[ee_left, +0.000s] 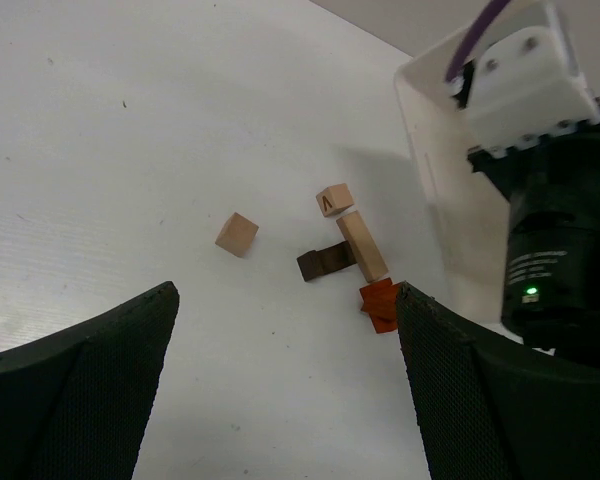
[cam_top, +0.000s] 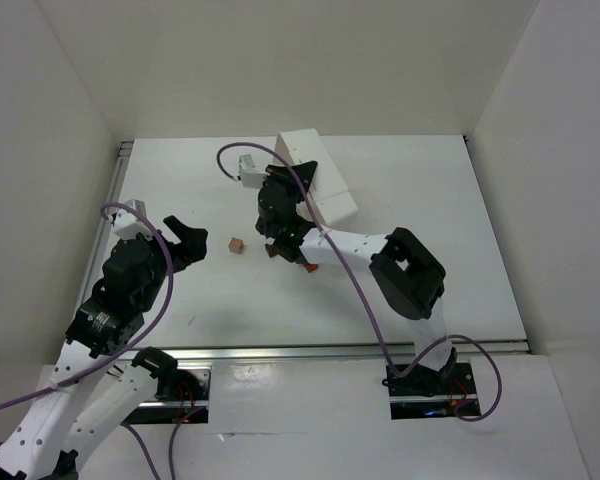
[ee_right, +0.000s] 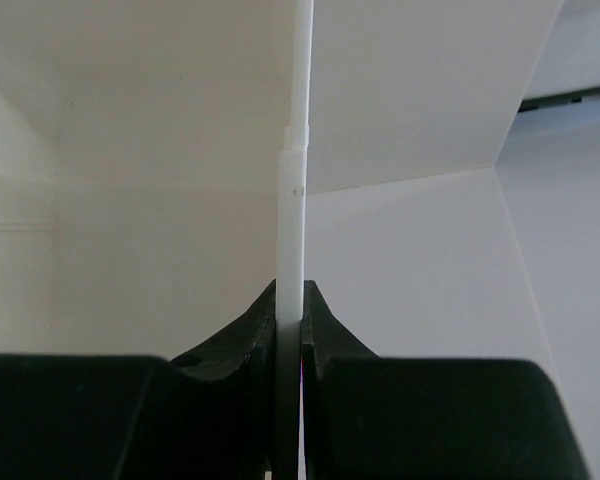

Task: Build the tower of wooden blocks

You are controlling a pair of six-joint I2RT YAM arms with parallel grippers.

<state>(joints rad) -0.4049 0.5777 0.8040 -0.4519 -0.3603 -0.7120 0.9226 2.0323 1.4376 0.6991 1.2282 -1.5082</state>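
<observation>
The left arm [cam_top: 130,285] sits folded at the left of the table [cam_top: 450,200], its left gripper [cam_top: 188,238] spread wide and aimed toward the middle. Just ahead lies a lone pale cube [cam_top: 237,244], apart from the other wood blocks [cam_top: 280,250], which lie flat and unstacked under the right arm [cam_top: 410,275]. Only the left wrist view separates them: a tan bar [ee_left: 362,246] runs lengthwise from a marked cube [ee_left: 334,200] down to an orange-red piece [ee_left: 380,305], with a dark brown piece [ee_left: 325,264] crosswise against its side. The right gripper [ee_right: 290,300] pinches the thin wall of the white tray [cam_top: 315,165], seen edge-on in its own wrist view.
</observation>
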